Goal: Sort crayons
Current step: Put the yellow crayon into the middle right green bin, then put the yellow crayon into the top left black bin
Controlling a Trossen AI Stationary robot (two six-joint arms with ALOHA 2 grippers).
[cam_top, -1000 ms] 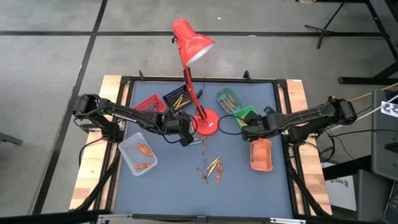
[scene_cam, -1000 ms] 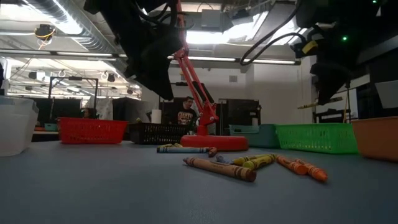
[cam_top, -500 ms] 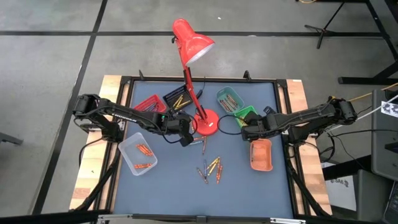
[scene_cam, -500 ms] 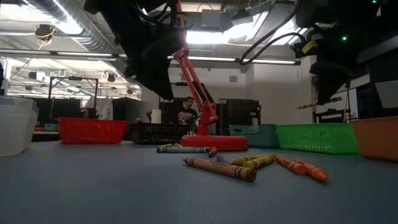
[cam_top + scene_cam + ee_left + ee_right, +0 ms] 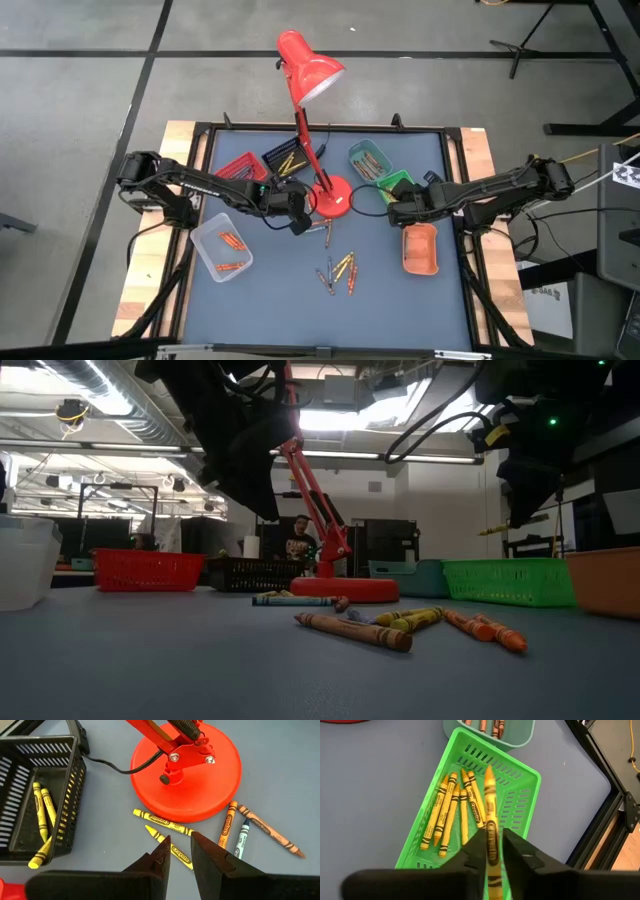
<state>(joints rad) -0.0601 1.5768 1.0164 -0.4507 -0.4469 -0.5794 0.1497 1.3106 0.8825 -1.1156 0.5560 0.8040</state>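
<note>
A yellow crayon (image 5: 490, 827) stands between the fingers of the right end effector (image 5: 490, 851), which pinches it above the green basket (image 5: 520, 795); that basket holds about seven more yellow crayons lying side by side along its length. Next to it, the teal tray (image 5: 367, 160) holds a few orange-brown crayons. The black basket (image 5: 65, 800) contains three yellow ones, the clear tub (image 5: 222, 248) near the left edge holds several orange ones, the red basket holds a few bluish ones, and the orange tray (image 5: 420, 249) shows no contents that can be made out. Loose crayons lie on the blue bench (image 5: 270, 300): a small cluster (image 5: 340, 270) in the middle and a few more (image 5: 165, 832) by the round foot of the red lamp (image 5: 186, 770), two yellow, one orange, one blue and one tan. The left end effector (image 5: 179, 851) hovers over those with its fingers slightly spread and nothing between them. Compared with a second ago, both arms and every crayon sit in the same places; the yellow crayon is still between the right fingers over the green basket.
</note>
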